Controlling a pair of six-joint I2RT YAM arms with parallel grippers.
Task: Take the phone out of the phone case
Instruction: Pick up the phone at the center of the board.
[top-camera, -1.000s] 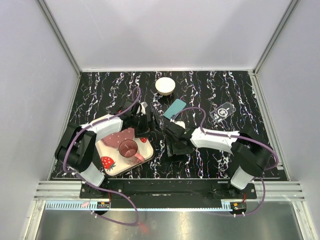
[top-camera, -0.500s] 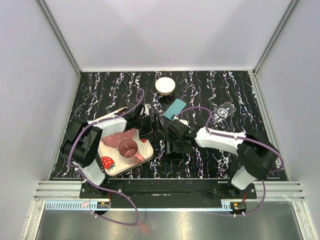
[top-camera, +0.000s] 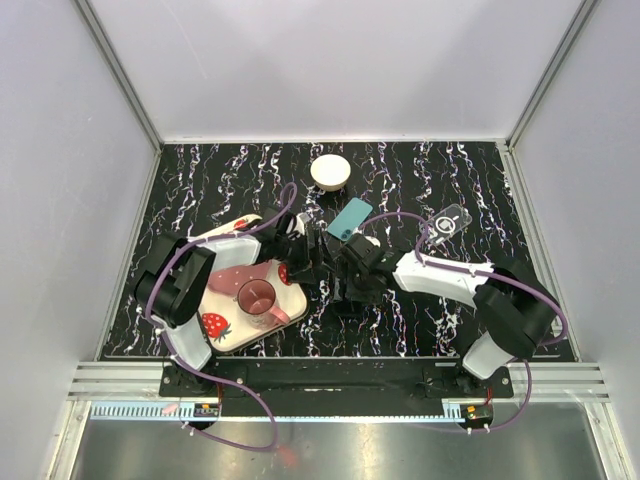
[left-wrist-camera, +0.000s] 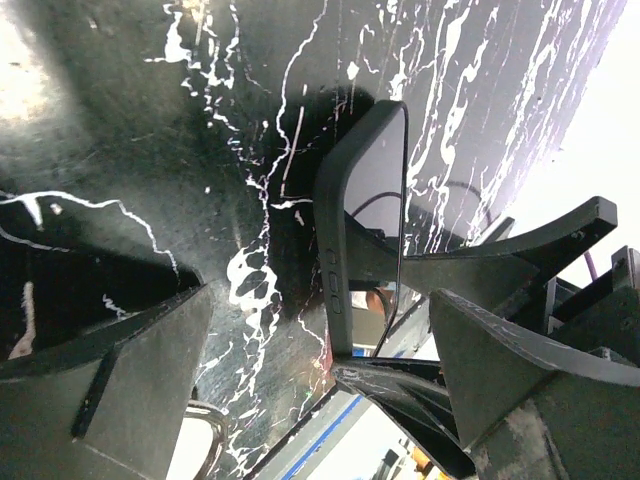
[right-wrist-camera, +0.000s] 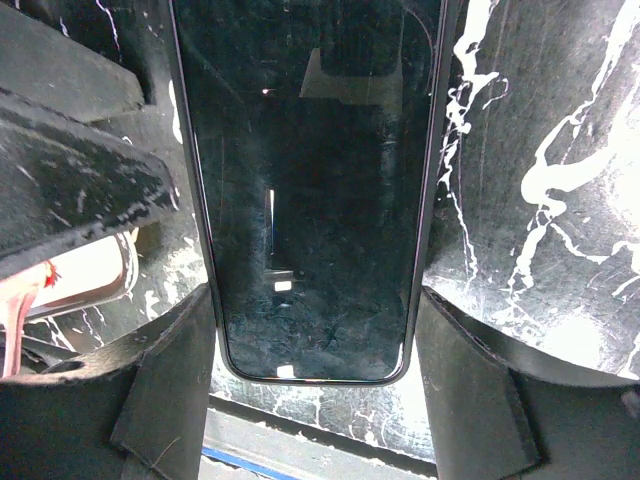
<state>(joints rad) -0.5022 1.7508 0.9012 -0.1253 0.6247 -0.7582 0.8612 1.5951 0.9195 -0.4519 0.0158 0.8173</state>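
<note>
On the black, white-veined worktop (top-camera: 200, 180), the left end effector (top-camera: 306, 254) had its fingers spread wide. The cased phone (left-wrist-camera: 362, 200) sat edge-on in the gap just ahead of them, touched by neither. To its right, the right end effector (right-wrist-camera: 315, 292) was clamped across the phone's lower end, screen facing its camera. The step in hand looked like the peel itself: the left fingers would need to close on the case rim and pry it off while the right kept the phone braced.

phone (left-wrist-camera: 365, 200) edge-on, buttons showing | right hand (left-wrist-camera: 372, 320) clamps it | left hand (left-wrist-camera: 320, 297) spread, not touching
</note>
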